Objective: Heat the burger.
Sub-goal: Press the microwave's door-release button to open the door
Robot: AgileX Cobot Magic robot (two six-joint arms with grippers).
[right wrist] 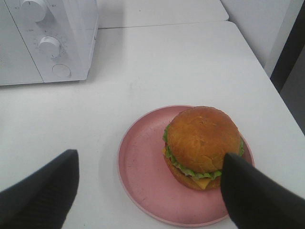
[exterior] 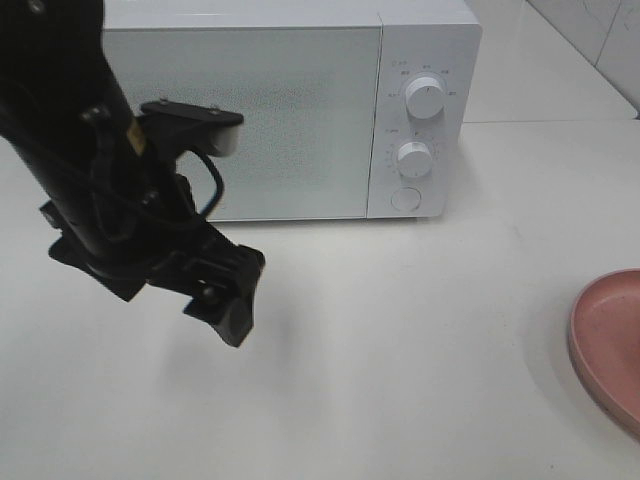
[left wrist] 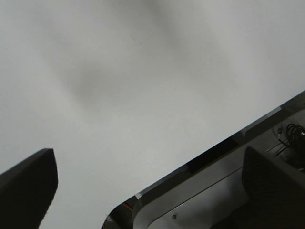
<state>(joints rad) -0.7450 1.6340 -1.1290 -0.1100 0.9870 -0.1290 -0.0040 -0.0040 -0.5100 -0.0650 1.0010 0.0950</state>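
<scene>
Burger (right wrist: pixel 203 143) is sitting alone on the one pink plate (right wrist: pixel 143 167), toward its right side, low in my right wrist view. My right gripper (right wrist: pixel 150 191) is hovering over it, fingers spread wide and holding nothing. One white microwave (exterior: pixel 290 110), door shut, two knobs, is filling the top of the high view. My left gripper (exterior: pixel 232 305) is hanging open at center left above the white table (exterior: pixel 400 350).

Black arm (exterior: pixel 90 190), looped black cable (exterior: pixel 212 180)

My high view cuts off the pink plate (exterior: pixel 608 345) at its edge, burger (right wrist: pixel 203 145) unseen there, microwave (exterior: pixel 300 110) dial labels unreadable.
</scene>
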